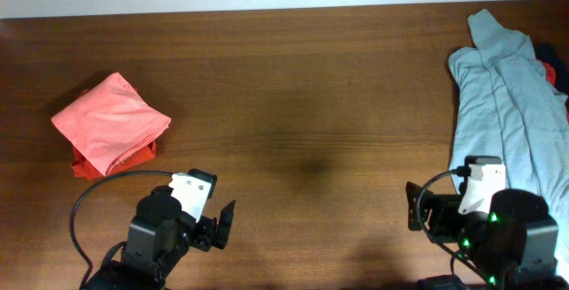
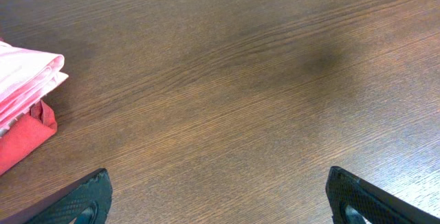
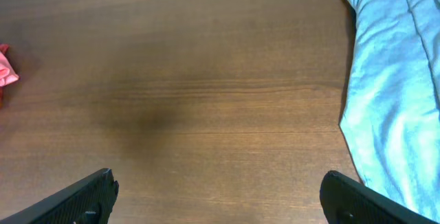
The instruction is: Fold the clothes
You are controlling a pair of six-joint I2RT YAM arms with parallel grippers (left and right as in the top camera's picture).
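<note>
Left gripper [image 2: 220, 200] and right gripper [image 3: 218, 196] both stand spread wide, empty. The salmon-pink top [image 1: 111, 119] lies folded on the table [image 1: 293, 85], ahead-left of the left gripper and apart from it, hiding most of a darker red garment [image 2: 20, 145]. A grey-blue garment [image 1: 502, 103] is cut off at the far right.

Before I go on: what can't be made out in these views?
Darker red garment: overhead and left wrist, mostly covered by the folded salmon-pink top; any print is hidden.
Pale grey-blue garment: overhead and right wrist, cut off by the right frame edge.
Dark and red fabric behind it: overhead, mostly covered, kind unclear.
</note>
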